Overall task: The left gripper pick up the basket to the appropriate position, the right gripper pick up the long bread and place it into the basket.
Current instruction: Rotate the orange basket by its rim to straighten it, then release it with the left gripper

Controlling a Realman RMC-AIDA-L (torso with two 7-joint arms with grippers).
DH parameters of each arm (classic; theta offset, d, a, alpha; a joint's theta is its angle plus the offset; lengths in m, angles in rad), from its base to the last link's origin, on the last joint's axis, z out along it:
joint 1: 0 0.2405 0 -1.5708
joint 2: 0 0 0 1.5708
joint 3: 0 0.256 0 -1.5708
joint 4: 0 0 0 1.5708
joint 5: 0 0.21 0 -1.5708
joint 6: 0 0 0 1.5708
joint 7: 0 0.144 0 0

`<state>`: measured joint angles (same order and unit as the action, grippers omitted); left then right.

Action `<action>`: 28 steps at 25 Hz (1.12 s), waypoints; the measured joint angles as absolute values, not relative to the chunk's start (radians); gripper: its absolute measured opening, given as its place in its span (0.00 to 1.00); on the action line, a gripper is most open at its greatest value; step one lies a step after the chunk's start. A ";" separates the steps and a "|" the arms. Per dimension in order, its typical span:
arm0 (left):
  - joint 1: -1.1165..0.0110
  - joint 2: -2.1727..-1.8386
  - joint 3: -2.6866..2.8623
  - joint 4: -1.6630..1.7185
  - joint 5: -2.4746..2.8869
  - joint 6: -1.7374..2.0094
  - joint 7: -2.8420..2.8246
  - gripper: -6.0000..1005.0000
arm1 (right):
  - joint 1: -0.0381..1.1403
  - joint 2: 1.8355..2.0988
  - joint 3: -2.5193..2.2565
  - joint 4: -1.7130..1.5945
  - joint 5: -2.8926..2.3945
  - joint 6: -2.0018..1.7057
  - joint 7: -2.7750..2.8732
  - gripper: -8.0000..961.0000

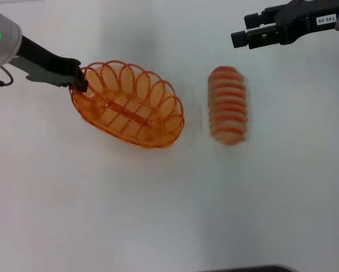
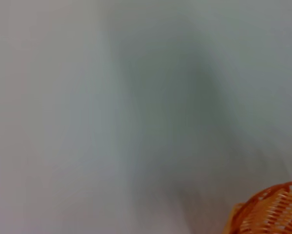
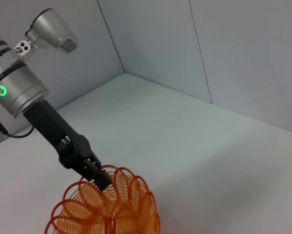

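Observation:
The orange wire basket (image 1: 128,105) lies left of centre on the white table. My left gripper (image 1: 80,83) is shut on its looped rim at the basket's left end. The right wrist view shows the same grip, with the left gripper (image 3: 98,176) on the basket (image 3: 109,212). A bit of the basket (image 2: 275,212) shows in the left wrist view. The long bread (image 1: 228,105), pale with orange-red stripes, lies to the right of the basket, apart from it. My right gripper (image 1: 240,30) hovers open and empty at the far right, beyond the bread.
The white table (image 1: 169,215) stretches bare in front of the basket and bread. Grey wall panels (image 3: 194,44) rise behind the table in the right wrist view.

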<state>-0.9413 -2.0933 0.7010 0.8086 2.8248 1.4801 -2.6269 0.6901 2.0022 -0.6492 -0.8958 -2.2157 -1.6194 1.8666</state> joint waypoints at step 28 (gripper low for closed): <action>-0.815 -2.134 0.603 0.801 2.690 1.337 -2.658 0.10 | 0.698 2.002 -0.655 -0.894 -2.210 -1.544 1.936 0.79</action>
